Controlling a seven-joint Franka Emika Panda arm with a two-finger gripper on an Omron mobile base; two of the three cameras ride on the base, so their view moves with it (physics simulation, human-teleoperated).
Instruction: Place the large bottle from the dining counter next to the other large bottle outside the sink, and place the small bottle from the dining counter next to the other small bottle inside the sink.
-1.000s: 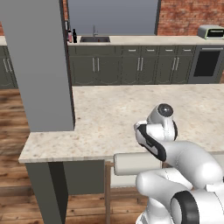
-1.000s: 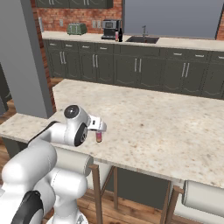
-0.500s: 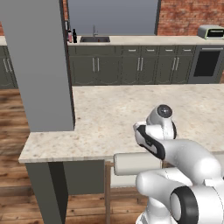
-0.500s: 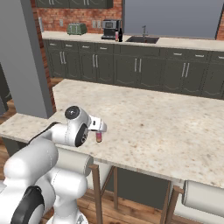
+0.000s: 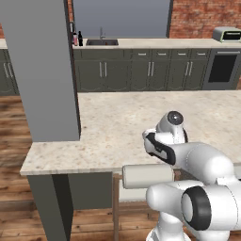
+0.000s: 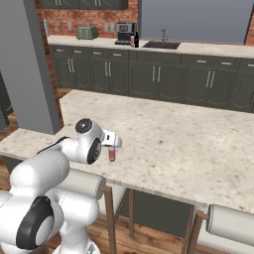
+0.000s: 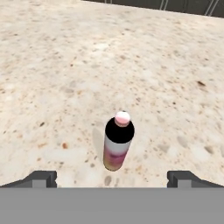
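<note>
Gripper [image 7: 112,178] was spread wide and empty above the small bottle [image 7: 118,141], seen upright on the near surface [image 6: 198,144]; a centred descent, judged best, would avoid tipping it.

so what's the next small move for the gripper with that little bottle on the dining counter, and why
Probably ease the gripper straight down and forward until the small bottle sits between its fingertips, then close. In the hand view the bottle stands upright on the dining counter, centred between the two wide-apart tips, with nothing held yet. The right base view shows the bottle just under the hand.
</note>
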